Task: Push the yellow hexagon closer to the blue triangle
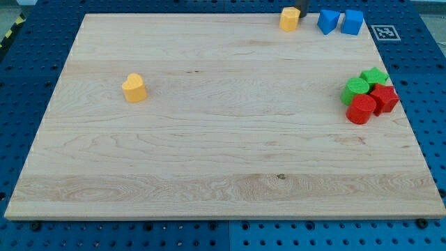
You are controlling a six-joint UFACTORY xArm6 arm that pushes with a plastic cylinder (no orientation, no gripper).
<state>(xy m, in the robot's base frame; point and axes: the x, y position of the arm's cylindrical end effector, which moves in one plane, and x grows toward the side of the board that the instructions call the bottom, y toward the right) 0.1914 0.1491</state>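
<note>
The yellow hexagon (289, 19) sits at the board's top edge, right of centre. The blue triangle (327, 21) lies a short way to its right, with a gap between them. The lower end of my dark rod shows at the view's top edge, and my tip (304, 14) is just right of the yellow hexagon, between it and the blue triangle. I cannot tell whether it touches the hexagon.
A blue cube (352, 22) sits right next to the triangle. A yellow heart (134, 88) lies at the left. A green star (375, 76), green cylinder (356, 89), red star (384, 98) and red cylinder (360, 109) cluster at the right edge. The wooden board (209, 153) rests on a blue pegboard.
</note>
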